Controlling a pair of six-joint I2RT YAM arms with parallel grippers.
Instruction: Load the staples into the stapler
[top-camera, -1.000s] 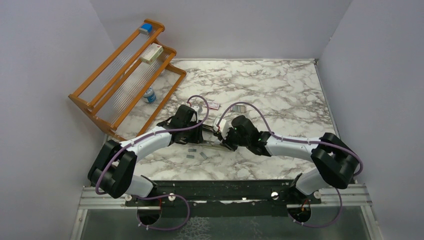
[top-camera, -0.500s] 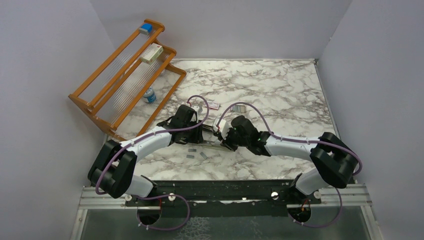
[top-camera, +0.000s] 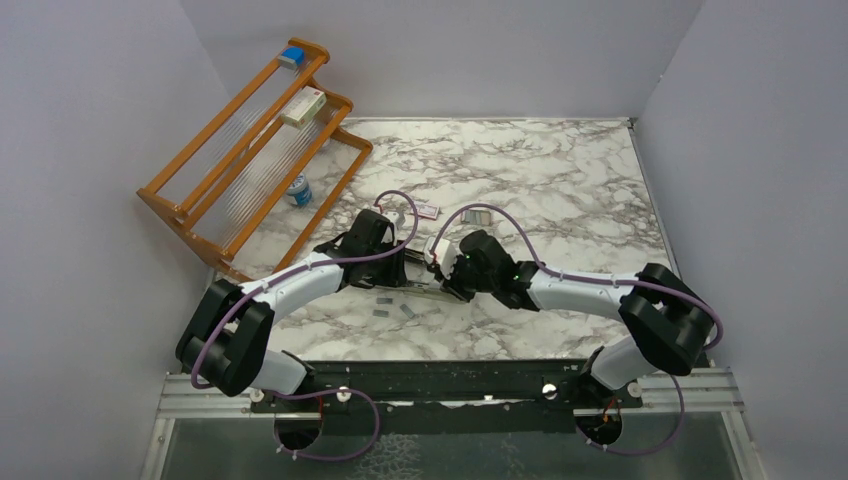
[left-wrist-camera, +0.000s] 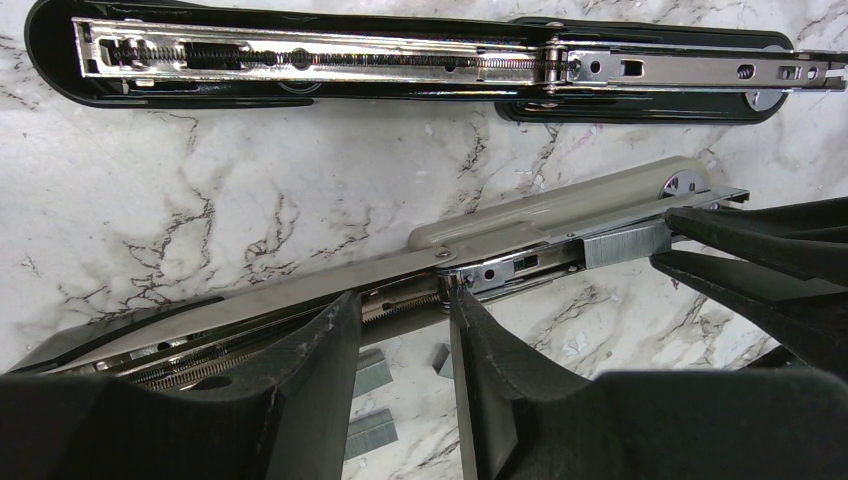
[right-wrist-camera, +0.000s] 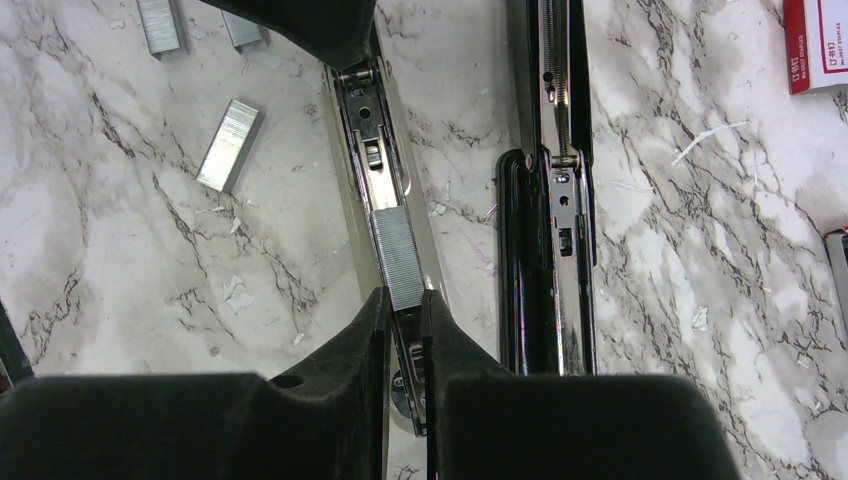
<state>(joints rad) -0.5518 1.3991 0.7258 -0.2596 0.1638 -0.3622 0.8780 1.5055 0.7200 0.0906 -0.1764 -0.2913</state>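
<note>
My right gripper (right-wrist-camera: 405, 300), nearly closed, pinches a staple strip (right-wrist-camera: 397, 250) into the rail (right-wrist-camera: 365, 130) my left gripper (left-wrist-camera: 400, 310) clamps; black stapler (right-wrist-camera: 525, 250) alongside lies unloaded.

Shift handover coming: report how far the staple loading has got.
Done: both staplers lie opened. In hand: the right gripper pinches a staple strip lying in the channel of the grey-lidded stapler; the left gripper straddles its hinge. Left: seat the strip fully and close up. The black stapler alongside shows no staples, and spare strips lie loose nearby.
</note>
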